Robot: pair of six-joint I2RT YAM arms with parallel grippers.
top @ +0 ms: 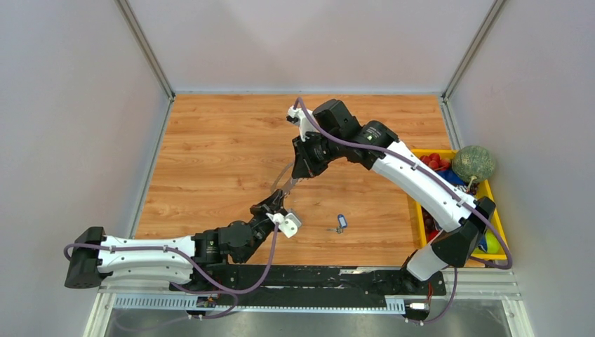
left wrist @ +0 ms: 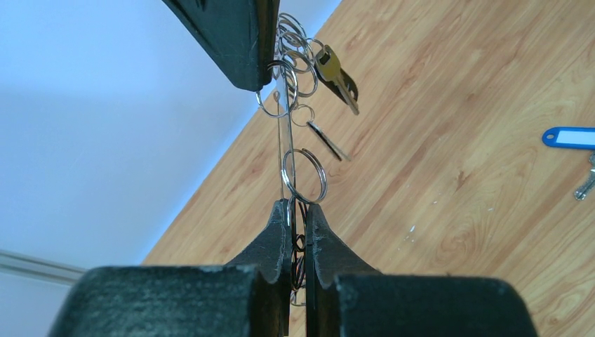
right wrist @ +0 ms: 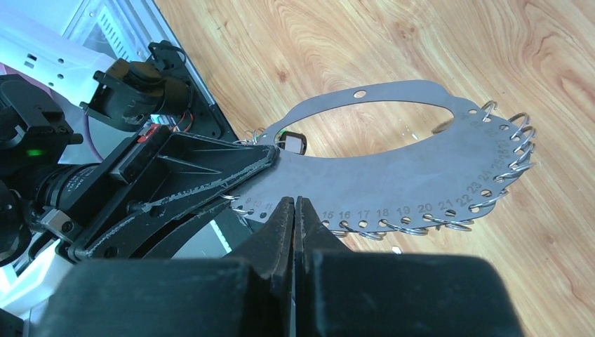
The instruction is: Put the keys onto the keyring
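Observation:
The keyring (right wrist: pixel 421 161) is a flat silvery plate with an oval opening and numbered edge holes carrying small split rings. My left gripper (left wrist: pixel 297 210) is shut on one end of it and holds it above the table (top: pixel 289 184). My right gripper (right wrist: pixel 294 203) is shut with its tips against the plate's numbered edge. Whether it pinches a ring is hidden. Two keys hang from the rings: a brass one (left wrist: pixel 337 70) and a thin one (left wrist: pixel 326 140). A key with a blue tag (top: pixel 341 223) lies on the wood, right of my left gripper (top: pixel 279 202).
A yellow bin (top: pixel 415 214) with coloured toys stands at the table's right edge, under my right arm. A green melon-like ball (top: pixel 473 163) rests on its far corner. White walls close in the left, back and right sides.

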